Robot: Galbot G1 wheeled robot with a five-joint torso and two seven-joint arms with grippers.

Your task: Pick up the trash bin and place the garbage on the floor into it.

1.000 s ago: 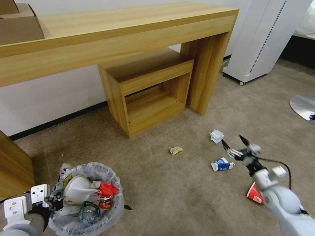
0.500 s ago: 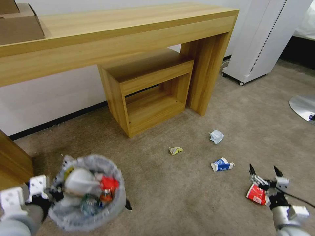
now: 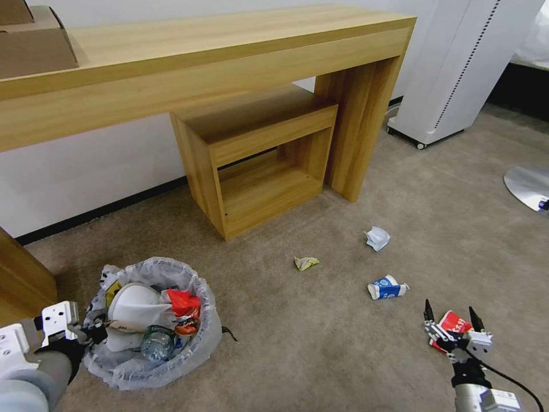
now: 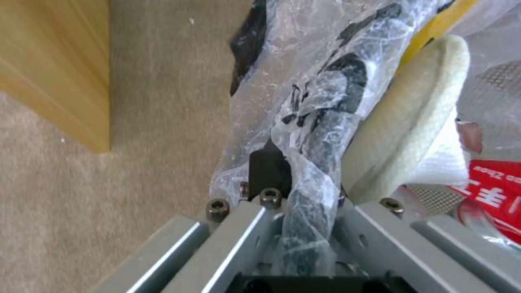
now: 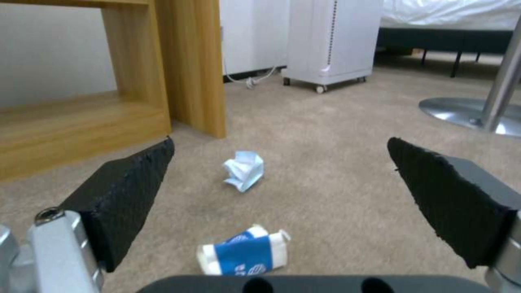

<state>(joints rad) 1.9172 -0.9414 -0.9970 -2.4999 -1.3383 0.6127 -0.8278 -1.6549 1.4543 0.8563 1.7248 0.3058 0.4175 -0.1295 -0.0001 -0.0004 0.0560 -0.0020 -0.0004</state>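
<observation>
From the head camera, your left pincer (image 3: 94, 335) grips the trash bin (image 3: 153, 323) by its rim; it already holds a slipper, a bottle and red wrappers. Your right pincer (image 3: 449, 323) hovers wide open and empty over a red wrapper (image 3: 452, 321) on the floor (image 3: 297, 332). The blue-white carton (image 3: 388, 287), crumpled white paper (image 3: 377, 237) and yellow wrapper (image 3: 306, 262) are left. In the left wrist view, the pincer is clamped on the bagged rim, and red packaging (image 4: 496, 191) bears white print I can't make out. In the right wrist view, the carton's lettering is illegible.

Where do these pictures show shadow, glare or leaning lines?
Head view: the white unit leans outward, a wide-lens effect; the wooden cube is shaded inside. Left wrist view: the liner of the trash bin glints white. Right wrist view: the metal base shines.
</observation>
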